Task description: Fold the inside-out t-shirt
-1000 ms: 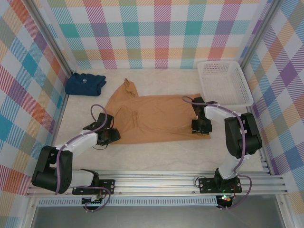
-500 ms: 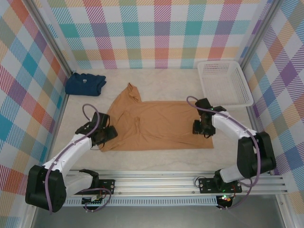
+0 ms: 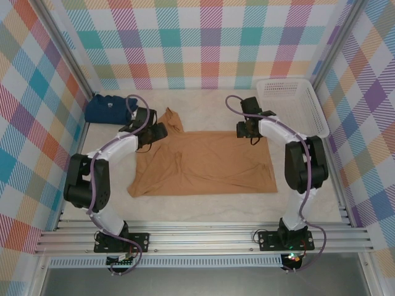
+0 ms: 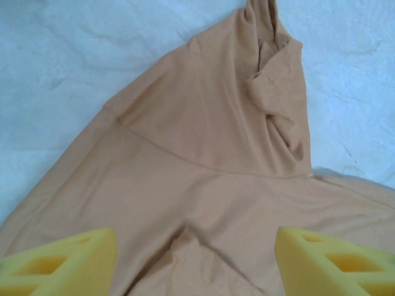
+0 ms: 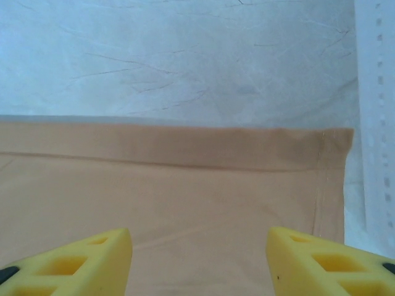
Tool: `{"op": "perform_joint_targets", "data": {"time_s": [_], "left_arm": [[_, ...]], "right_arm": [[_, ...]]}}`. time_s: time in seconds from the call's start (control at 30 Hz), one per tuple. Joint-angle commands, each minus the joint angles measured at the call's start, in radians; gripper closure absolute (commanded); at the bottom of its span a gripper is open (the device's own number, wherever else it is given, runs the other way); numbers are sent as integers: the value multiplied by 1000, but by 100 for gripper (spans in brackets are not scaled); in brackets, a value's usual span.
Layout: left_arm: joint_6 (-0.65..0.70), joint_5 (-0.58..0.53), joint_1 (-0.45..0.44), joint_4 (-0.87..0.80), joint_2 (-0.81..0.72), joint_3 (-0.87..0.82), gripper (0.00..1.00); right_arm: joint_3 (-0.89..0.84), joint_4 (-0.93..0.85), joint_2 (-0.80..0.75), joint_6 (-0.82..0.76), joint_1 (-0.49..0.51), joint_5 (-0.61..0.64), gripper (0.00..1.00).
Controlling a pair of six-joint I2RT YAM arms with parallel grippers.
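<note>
The inside-out t-shirt [image 3: 203,163] lies spread flat on the table, tan, with one sleeve bunched at its far left [image 4: 274,92]. My left gripper [image 3: 159,131] hovers over the far left shoulder area, open, its yellow fingers [image 4: 62,265] wide apart above the cloth [image 4: 203,142] and nothing between them. My right gripper [image 3: 247,131] is at the far right of the shirt, also open, above the hemmed corner [image 5: 336,142]. Its fingers [image 5: 327,259] hold nothing, and the fabric [image 5: 185,185] under them lies smooth.
A folded navy shirt [image 3: 111,108] sits at the far left by the wall. A white plastic basket [image 3: 291,106] stands at the far right, its edge close to the right gripper [image 5: 376,123]. Checked walls enclose the table on three sides.
Both grippers let go of the shirt near its front corners, opened, and swung away to its far edge. The shirt now lies closer to the front.
</note>
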Motion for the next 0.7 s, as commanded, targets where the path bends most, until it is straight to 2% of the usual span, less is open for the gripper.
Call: {"op": "perform_joint_targets", "data": {"time_s": [0.0, 0.23, 0.43, 0.67], "left_arm": [[63, -8, 7, 9, 54, 67, 32], [149, 36, 6, -16, 253, 267, 32], [181, 47, 7, -121, 416, 473, 32], [181, 54, 6, -159, 479, 566, 32]], "right_arm": [[58, -47, 44, -65, -28, 55, 41], [78, -62, 96, -100, -78, 46, 40], [79, -60, 99, -102, -129, 27, 40], [155, -82, 176, -44, -133, 13, 40]]}}
